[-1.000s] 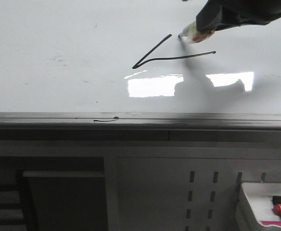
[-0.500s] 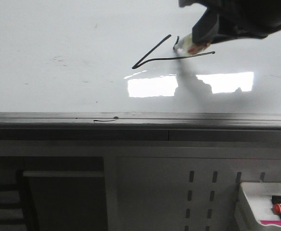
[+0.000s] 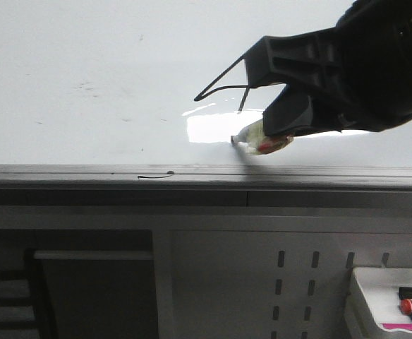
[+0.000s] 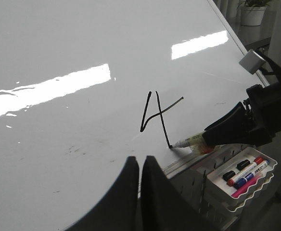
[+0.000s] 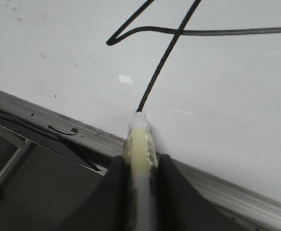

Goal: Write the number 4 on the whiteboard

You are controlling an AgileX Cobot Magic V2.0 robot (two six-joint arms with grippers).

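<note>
Near the lower rim of the whiteboard (image 3: pixel 86 70), your right gripper (image 5: pixel 139 166) is clamping the marker (image 5: pixel 140 144) between its two fingers, with the tip pressing at the bottom end of the long downstroke. A second ago that tip was sitting up beside the top of the slanted stroke, with only the slant and the crossbar drawn; half a second ago it was just starting down across the crossbar. Now the vertical is running all the way through, so the number 4 (image 4: pixel 157 115) is looking complete in the left wrist view, lying on the near part of the board just above the rim. My judgement is that you are finishing the last stroke and only lifting off remains.

Your left gripper (image 4: pixel 139 192) is hanging over the board with its dark, rounded fingers pressed together and holding nothing.

Surface-wise, the board is showing glossy white, throwing bright window glare and carrying faint grey smudges. The strokes are reading thin and black, slightly wavy along the crossbar. The marker barrel is looking pale, yellowish and translucent. A short black squiggle (image 3: pixel 155 176) is sitting on the grey metal rim (image 3: pixel 65 173), and a small white tray (image 4: pixel 244 180) of spare markers is resting below the board's edge.
</note>
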